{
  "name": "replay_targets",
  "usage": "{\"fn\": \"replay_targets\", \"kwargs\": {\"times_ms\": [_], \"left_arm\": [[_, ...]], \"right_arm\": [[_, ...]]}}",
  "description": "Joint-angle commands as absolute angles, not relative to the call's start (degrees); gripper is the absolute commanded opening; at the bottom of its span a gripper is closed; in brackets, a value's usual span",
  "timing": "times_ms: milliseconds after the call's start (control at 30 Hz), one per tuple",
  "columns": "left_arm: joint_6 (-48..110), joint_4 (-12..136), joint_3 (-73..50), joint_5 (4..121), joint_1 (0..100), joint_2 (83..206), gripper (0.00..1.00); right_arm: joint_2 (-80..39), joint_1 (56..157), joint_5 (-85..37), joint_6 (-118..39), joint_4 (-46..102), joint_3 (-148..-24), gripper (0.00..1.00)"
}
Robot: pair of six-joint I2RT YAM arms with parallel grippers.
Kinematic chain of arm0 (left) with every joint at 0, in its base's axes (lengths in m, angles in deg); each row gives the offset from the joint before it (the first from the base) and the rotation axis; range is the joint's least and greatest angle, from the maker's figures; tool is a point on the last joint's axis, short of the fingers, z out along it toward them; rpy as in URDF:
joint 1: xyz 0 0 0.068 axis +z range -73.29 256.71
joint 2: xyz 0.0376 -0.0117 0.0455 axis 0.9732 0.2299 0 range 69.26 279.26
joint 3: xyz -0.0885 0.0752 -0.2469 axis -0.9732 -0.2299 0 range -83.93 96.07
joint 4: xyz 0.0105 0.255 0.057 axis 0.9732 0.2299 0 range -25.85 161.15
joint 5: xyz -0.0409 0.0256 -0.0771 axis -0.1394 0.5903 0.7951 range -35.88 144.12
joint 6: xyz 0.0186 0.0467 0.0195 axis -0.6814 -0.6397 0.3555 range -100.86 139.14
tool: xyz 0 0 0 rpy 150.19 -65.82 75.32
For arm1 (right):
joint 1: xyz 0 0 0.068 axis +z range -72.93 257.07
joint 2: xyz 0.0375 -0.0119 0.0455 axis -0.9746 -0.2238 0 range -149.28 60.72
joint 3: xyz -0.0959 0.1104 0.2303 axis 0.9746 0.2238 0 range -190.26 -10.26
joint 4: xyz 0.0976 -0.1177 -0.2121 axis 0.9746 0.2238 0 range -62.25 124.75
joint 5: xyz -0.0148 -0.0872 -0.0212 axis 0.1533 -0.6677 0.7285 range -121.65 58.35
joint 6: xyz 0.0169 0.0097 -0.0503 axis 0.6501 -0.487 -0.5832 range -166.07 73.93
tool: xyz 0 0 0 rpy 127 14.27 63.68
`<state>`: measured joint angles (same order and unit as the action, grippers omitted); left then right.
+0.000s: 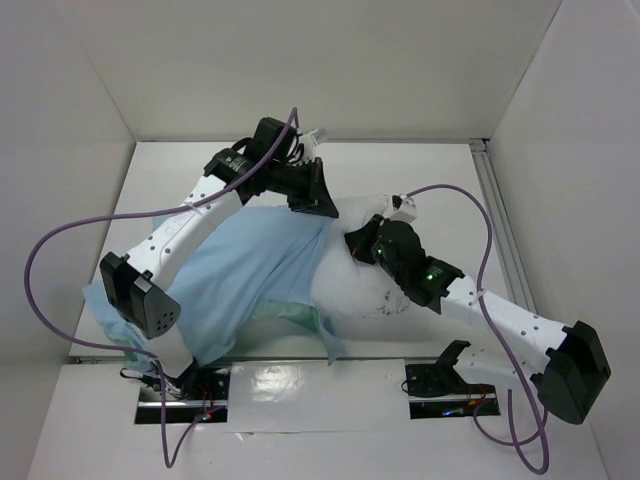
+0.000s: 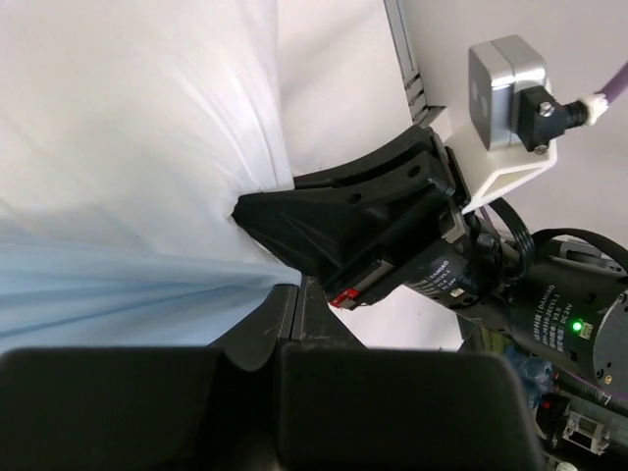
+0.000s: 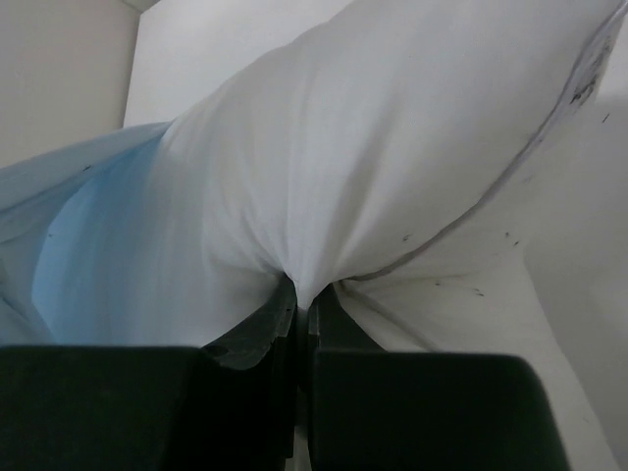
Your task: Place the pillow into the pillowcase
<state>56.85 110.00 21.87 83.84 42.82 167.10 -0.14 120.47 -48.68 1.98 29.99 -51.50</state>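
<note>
a white table point(image 1: 420, 170) sits inside white walls. the light blue pillowcase point(image 1: 250, 270) lies over the left and middle of the table. the white pillow point(image 1: 360, 290) is partly inside it, and its right end sticks out. the left gripper point(image 2: 290, 299) pinches the edge of the pillowcase, its fingers pressed tight on the cloth. the right gripper point(image 3: 302, 299) pinches a fold of the pillow by its seam. the two grippers are just beside each other.
</note>
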Motion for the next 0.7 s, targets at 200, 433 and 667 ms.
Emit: {"fn": "replay_targets", "kwargs": {"times_ms": [200,433,667], "left_arm": [[55.27,98.85,35.23,91.66,41.02,171.37,0.0],[53.33,102.12,46.49,91.65,41.02,179.28,0.0],[50.79,106.08,39.49,87.72,39.18,178.97,0.0]], "right_arm": [[7.89,123.74,-50.79,6.66,24.93,-53.59,0.0],[11.59,123.74,-53.71,5.87,27.04,-55.88,0.0],[6.6,123.74,-47.48,4.03,25.3,-53.68,0.0]]}}
